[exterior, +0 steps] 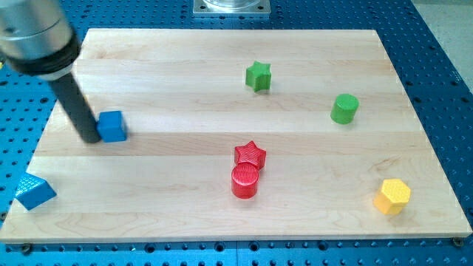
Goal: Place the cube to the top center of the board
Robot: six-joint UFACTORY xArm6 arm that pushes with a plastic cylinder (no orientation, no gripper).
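One blue cube [111,126] sits at the counter's [222,59] left, far from top center.
My tip [89,138] touches its left side; no fingers exist here, so nothing is held.

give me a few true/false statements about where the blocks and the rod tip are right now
1. My tip sits just left of the blue cube. True.
2. The red star and red cylinder are far apart. False: they touch, star above cylinder.
3. The yellow block is near the view's bottom right. True.
4. The green star is right of the green cylinder. False: it is left of it.
5. The blue wedge lies at the board's top centre. False: it is at the bottom left edge.
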